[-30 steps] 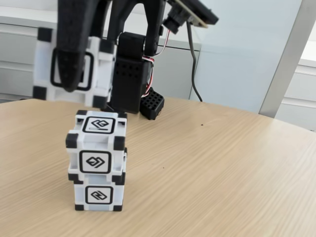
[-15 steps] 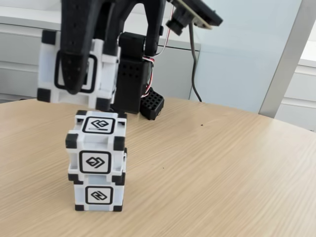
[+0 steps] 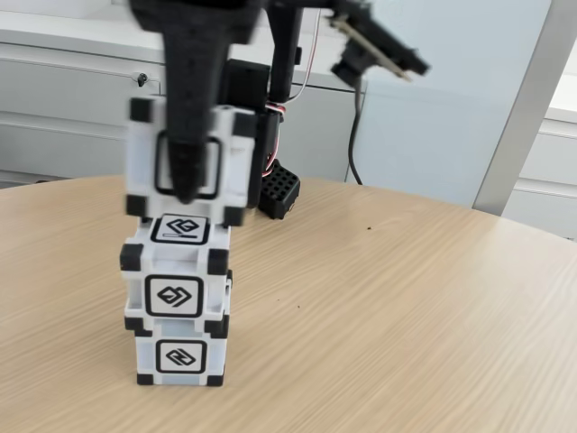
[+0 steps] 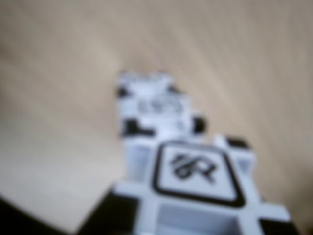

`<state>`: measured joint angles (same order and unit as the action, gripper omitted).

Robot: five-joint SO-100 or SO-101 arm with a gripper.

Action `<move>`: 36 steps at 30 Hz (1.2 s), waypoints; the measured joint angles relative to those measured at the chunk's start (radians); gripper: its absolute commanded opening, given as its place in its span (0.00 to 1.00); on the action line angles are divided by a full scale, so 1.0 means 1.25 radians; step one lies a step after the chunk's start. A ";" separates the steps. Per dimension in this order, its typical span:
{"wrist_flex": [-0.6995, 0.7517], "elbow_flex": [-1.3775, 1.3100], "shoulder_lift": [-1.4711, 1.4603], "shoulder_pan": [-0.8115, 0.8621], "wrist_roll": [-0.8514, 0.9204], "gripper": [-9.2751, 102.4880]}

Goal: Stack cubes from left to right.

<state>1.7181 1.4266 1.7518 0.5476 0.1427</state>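
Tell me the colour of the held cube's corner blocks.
Black, on a white cube; clearest in the fixed view.

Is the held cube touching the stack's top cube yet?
Cannot tell. In the fixed view the held cube overlaps the top cube, hiding any gap; the wrist view is blurred.

My claw (image 3: 187,194) hangs straight down from my black arm at the top left of the fixed view, fingers pointing at the surface (image 3: 406,316). It is clamped on a cube (image 3: 187,162), one black finger (image 3: 191,135) lying down the middle of the cube's near face. My wrist camera (image 3: 374,45) juts out to the right, a little blurred.
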 measured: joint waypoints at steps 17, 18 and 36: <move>0.000 0.012 0.000 -0.002 0.037 0.22; 0.000 0.022 0.000 -0.002 0.040 0.22; 0.000 0.069 0.007 -0.004 0.053 0.39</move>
<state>1.7181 1.5125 1.7610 0.5430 0.2086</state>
